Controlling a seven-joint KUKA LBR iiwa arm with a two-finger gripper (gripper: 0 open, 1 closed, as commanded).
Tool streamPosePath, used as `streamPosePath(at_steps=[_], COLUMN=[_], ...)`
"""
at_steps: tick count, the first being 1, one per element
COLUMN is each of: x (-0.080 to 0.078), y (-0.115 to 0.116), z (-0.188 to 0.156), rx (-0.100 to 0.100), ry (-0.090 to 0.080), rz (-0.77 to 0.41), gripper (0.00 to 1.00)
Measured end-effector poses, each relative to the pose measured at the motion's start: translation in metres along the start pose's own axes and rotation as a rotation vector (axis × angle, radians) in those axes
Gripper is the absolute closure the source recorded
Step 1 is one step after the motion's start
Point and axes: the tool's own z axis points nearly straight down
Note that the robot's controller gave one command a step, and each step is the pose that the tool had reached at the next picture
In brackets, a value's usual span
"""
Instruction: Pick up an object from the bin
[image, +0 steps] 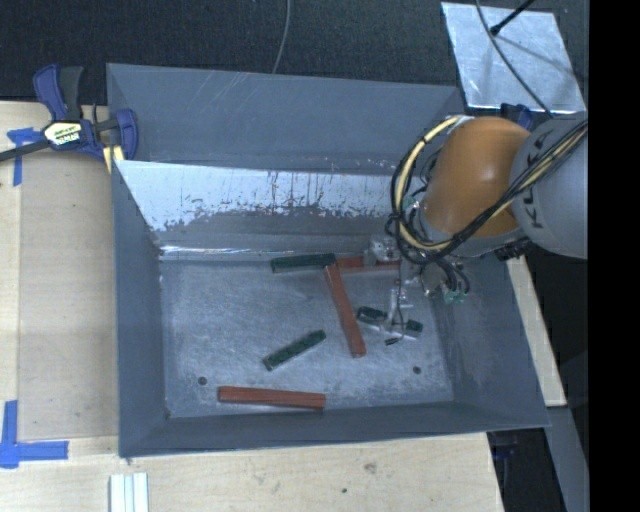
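My gripper (392, 322) hangs low over the right part of the bin floor, open, with a dark green stick between its fingertips. Just left of it lies a long red-brown stick (344, 310), running diagonally from the back toward the front. A second red-brown stick (362, 265) lies along the back wall, its right end hidden under the gripper's body. A dark green stick (303, 263) rests at the back, touching the top of the diagonal one.
Another dark green stick (294, 349) lies tilted in the middle of the floor. A red-brown stick (271, 398) lies flat along the front wall. The arm with its orange cover and cables leans in over the right rim.
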Motion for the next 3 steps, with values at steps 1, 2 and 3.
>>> streamPosePath(at_steps=[1, 2, 3], x=[0.061, 0.061, 0.038], y=[-0.02, -0.02, -0.041], z=[0.039, 0.039, -0.145], rx=[0.0, 0.0, 0.001], ry=[0.002, 0.002, -0.003], rz=[0.178, 0.177, 0.174], gripper=[1.0, 1.0, 1.0])
